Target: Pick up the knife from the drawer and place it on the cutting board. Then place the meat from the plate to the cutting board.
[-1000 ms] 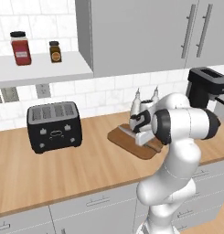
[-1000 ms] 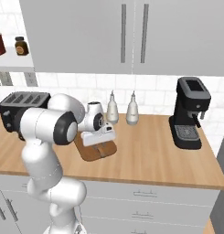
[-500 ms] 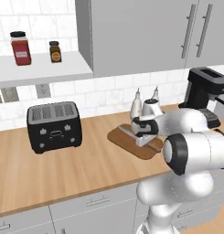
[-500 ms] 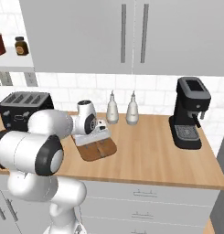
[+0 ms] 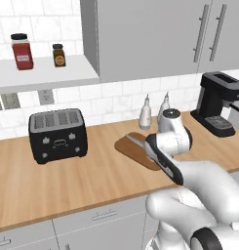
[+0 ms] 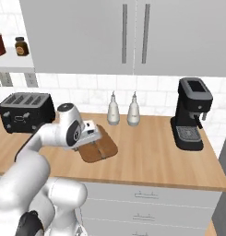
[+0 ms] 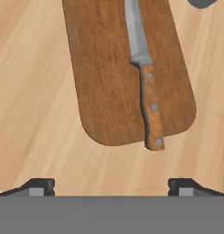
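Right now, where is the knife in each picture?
Left base view: the knife lies on the cutting board, beside the white arm.
Right base view: I can't make it out; the arm covers part of the cutting board.
Hand view: the knife lies lengthwise on the cutting board, handle end overhanging.
Shared landmark: the cutting board.

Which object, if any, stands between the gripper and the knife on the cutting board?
None that I can see. In the hand view the knife lies flat on the cutting board, its handle end just over the board's edge. The open gripper hangs above bare counter.
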